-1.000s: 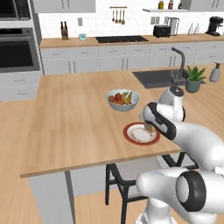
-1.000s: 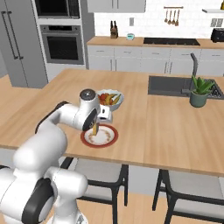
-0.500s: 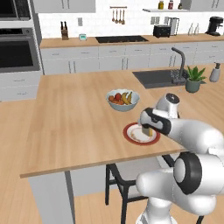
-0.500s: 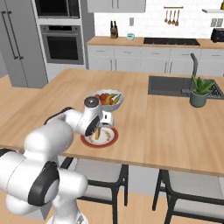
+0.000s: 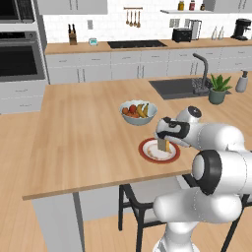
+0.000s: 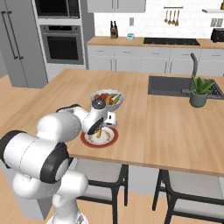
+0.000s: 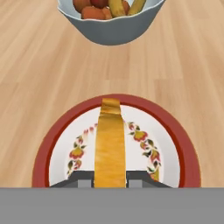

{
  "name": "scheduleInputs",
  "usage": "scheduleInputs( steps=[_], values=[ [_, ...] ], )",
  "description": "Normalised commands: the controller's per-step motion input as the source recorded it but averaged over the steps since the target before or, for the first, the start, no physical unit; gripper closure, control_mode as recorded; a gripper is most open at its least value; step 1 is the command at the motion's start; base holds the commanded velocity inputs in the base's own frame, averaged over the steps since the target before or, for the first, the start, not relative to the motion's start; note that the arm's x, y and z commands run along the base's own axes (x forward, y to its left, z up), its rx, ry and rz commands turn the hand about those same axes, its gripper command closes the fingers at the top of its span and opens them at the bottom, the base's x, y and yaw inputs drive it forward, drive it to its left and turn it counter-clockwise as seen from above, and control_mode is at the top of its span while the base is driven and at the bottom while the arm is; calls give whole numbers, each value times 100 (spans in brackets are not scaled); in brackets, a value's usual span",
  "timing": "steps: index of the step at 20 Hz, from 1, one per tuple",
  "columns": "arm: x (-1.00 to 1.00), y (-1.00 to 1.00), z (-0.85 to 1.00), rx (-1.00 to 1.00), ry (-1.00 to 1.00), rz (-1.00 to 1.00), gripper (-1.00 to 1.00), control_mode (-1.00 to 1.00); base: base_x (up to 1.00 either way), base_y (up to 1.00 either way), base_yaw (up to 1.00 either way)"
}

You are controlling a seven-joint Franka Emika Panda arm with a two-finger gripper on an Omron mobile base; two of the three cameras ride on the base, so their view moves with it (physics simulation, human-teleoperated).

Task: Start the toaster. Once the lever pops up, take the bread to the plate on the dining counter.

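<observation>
One slice held on edge over the plate

One slice of bread (image 7: 110, 144) stands edge-up between the closed fingers of the gripper (image 5: 164, 145), its browned crust facing the hand camera and running straight up the middle of that view. The jaws are clamped tight on the slice, with the two dark finger tips (image 7: 83, 179) pressed against its sides at the bottom of the hand view. Below it lies the plate (image 5: 146, 153), round, with a red-brown rim and a painted flower border on its white centre. Whether the lower end of the bread touches the plate cannot be told. The plate sits near the front edge of the dining counter (image 5: 81, 133), towards its right side as seen from the left base camera. Just beyond the plate, farther onto the counter, stands a white fruit bowl (image 5: 138, 112) with bananas and red fruit. The bowl and plate are near each other but apart. Far back against the wall, on the worktop right of the black hob (image 5: 136, 44), sits the black toaster (image 5: 181, 35). A potted plant (image 5: 217, 88) stands beside the sink (image 5: 177, 87).
</observation>
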Motion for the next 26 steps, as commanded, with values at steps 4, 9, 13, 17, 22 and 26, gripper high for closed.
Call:
scheduleInputs(
  steps=[4, 9, 13, 17, 22, 26],
  values=[
    [28, 0, -11, 1, 0, 0, 100, -100, 0, 0, 0],
    [2, 0, -25, 0, 0, 0, 100, -100, 0, 0, 0],
    [0, 0, -27, 0, 0, 0, 100, -100, 0, 0, 0],
    [0, 0, 0, 0, 0, 0, 100, -100, 0, 0, 0],
    [0, 0, 0, 0, 0, 0, 100, -100, 0, 0, 0],
    [0, 0, 0, 0, 0, 0, -100, -100, 0, 0, 0]
  ],
)
